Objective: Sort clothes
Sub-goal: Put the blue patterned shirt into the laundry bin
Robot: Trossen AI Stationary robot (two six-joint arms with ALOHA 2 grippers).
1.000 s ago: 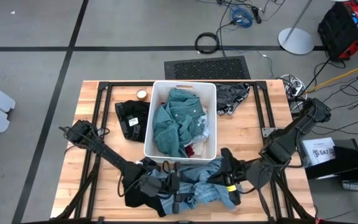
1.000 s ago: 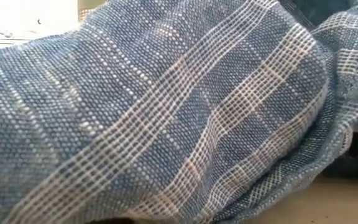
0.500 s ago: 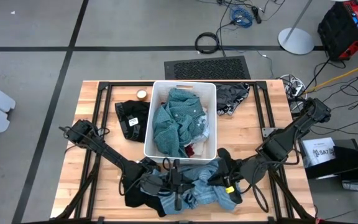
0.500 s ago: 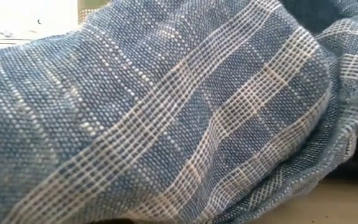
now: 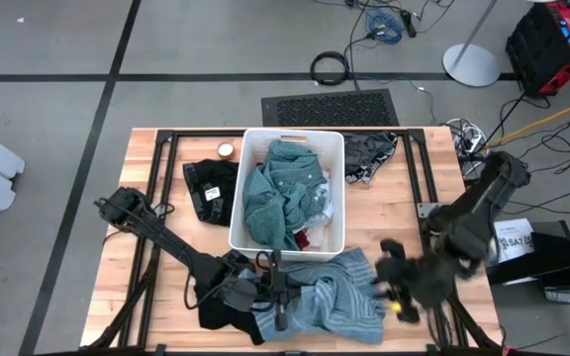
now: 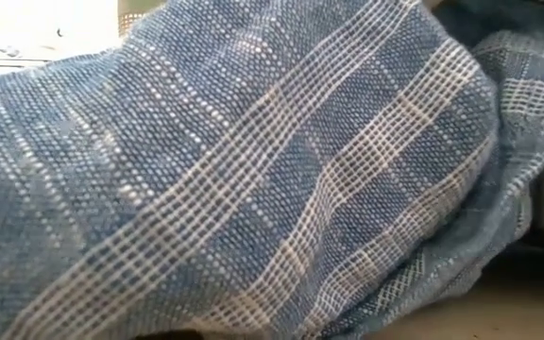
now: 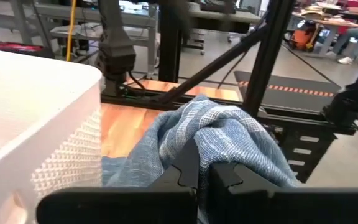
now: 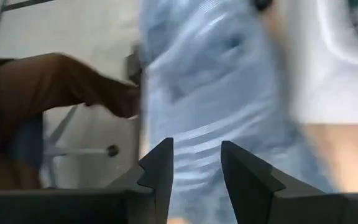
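1. Blue plaid garment lies spread on the near edge of the table, just in front of the white bin.
2. Left gripper sits at the garment's left end, fingers pressed together and pinching a fold of the blue cloth.
3. Right gripper is just beside the garment's right end, apart from it, fingers spread with nothing between them.
4. Left arm reaches in low from the table's left edge; right arm bends in from the right edge.
5. Teal garment fills the bin; black garment lies left of it, dark patterned garment right of it.
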